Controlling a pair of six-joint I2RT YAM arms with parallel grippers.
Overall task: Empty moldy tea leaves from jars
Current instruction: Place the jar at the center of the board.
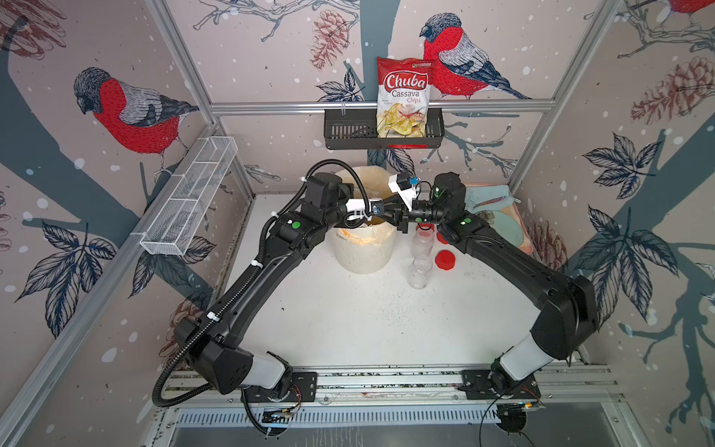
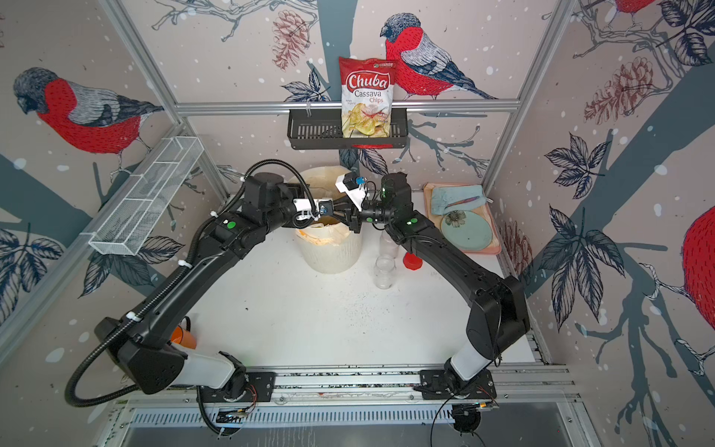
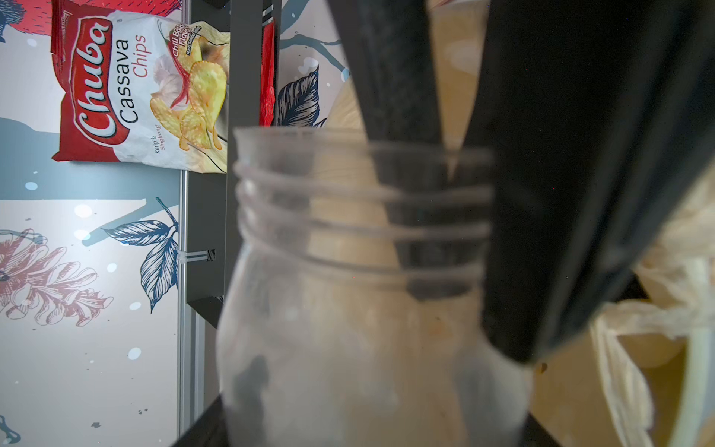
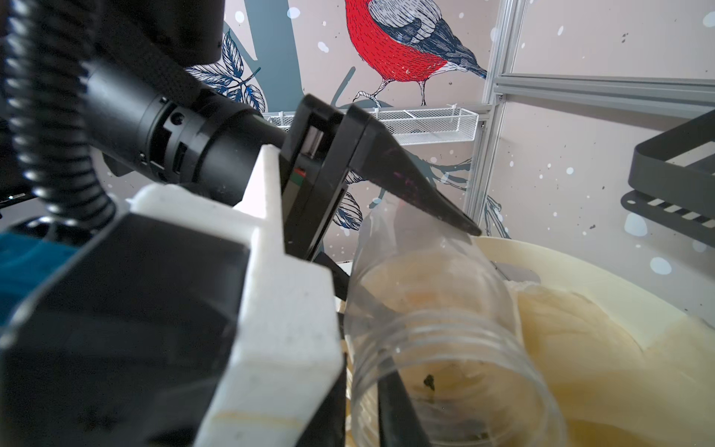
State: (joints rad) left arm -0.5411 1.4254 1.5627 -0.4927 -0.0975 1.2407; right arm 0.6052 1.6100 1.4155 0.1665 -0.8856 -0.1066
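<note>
Small clear lidless jar (image 3: 340, 317), prob. light & slick, best held round body as L tool (image 4: 418, 271) clamps it; R tool (image 3: 464, 309) pinches rim.

The only readable print is on a chip bag (image 1: 404, 96) standing in a black wall basket (image 1: 348, 131), higher than and well beyond the jaws of the left gripper (image 1: 400, 218). In both top views its front reads "Chuba" in white script on a red field, with "Cassava Chips" beneath. The left wrist view looks past the jaws and the jar (image 3: 348, 309) between them. It adds "Keripik Singkong" in small print and a partly hidden "Chili Bala… Flav…" on a red ribbon. The line under that is too small to read.
</note>
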